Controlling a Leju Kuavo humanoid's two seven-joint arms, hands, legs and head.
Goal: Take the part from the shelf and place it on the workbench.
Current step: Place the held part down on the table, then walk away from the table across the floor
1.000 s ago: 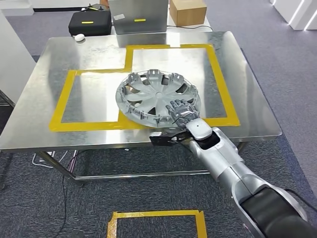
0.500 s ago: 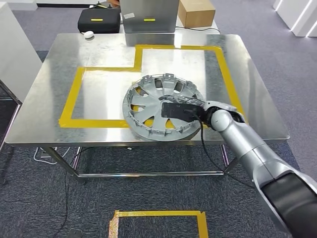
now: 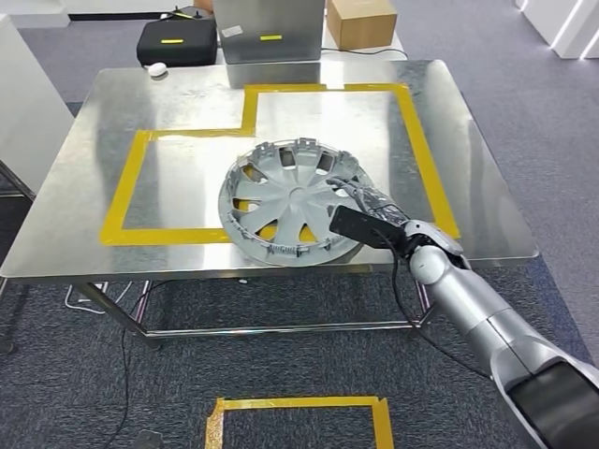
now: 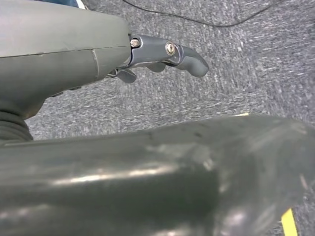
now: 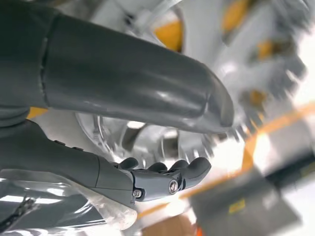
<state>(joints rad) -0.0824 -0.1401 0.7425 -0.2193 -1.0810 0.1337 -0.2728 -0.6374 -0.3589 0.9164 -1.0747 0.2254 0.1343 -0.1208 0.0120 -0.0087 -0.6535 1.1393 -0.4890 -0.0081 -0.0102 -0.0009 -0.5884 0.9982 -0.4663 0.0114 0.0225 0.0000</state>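
The part is a silver hubcap (image 3: 286,201) lying flat on the steel workbench (image 3: 177,103), across the near edge of a yellow tape outline (image 3: 120,201). My right hand (image 3: 357,195) hovers at the hubcap's right rim, thumb and fingers apart with nothing between them. In the right wrist view the thick thumb (image 5: 130,73) and darker fingers (image 5: 163,179) stand apart, and the blurred hubcap (image 5: 260,44) lies beyond them. My left hand (image 4: 111,54) hangs over grey carpet, holding nothing.
At the bench's far edge stand a black case (image 3: 175,42), a metal box (image 3: 269,28) and a cardboard box (image 3: 360,21), with a white mouse (image 3: 156,68) nearby. A white unit (image 3: 28,112) stands at left. A yellow tape rectangle (image 3: 297,412) marks the floor.
The view has shifted slightly. My right hand let go of the hubcap's near rim, turned over, and drew back to the right rim. The hubcap now lies flat.
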